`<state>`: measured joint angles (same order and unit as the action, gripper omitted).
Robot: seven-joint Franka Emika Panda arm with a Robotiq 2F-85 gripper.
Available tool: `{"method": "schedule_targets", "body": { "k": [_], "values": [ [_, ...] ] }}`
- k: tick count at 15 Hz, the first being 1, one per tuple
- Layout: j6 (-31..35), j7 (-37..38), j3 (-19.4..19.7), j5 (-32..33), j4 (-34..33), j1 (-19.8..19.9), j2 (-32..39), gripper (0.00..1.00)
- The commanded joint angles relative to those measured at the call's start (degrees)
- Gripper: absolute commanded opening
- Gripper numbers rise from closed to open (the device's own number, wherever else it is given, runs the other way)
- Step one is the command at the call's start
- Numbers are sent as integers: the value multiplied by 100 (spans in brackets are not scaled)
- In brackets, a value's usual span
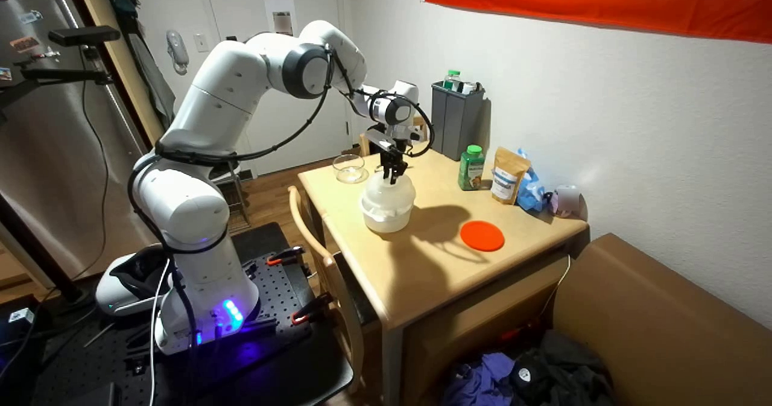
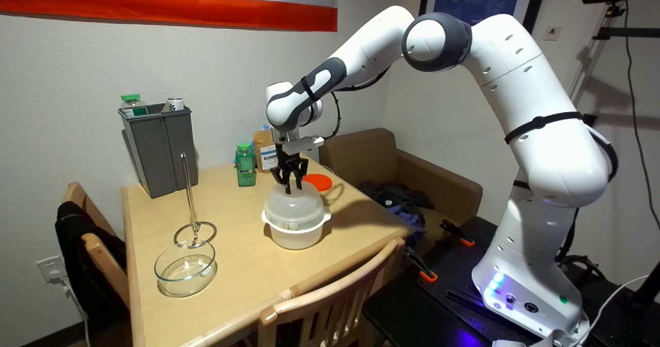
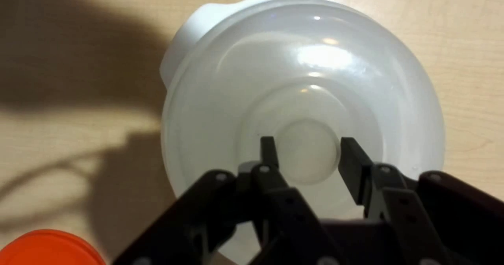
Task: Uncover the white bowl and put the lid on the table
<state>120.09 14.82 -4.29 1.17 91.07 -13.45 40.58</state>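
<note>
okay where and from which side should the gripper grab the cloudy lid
I'd take the lid by its small round centre, seemingly a knob, from straight above, fingers on opposite sides; elsewhere it's a smooth dome, probably offering little to pinch.

Both exterior views look down from opposite sides, well back, sharing arm [image 2: 521, 68] and table [image 2: 242, 264]; the wrist view faces down, near the lid [image 3: 305, 105].

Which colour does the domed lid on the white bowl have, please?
The lid is translucent, milky white; it shows best in the wrist view.
</note>
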Motion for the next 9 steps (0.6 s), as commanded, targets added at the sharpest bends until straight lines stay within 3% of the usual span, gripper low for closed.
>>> {"method": "schedule_targets", "body": {
  "k": [1,5,9],
  "values": [
    [-600,-2,38,106,168,-83,-485,19],
    [-997,27,53,190,255,-77,-836,19],
    [-914,31,82,100,559,60,-1149,19]
  ]
}}
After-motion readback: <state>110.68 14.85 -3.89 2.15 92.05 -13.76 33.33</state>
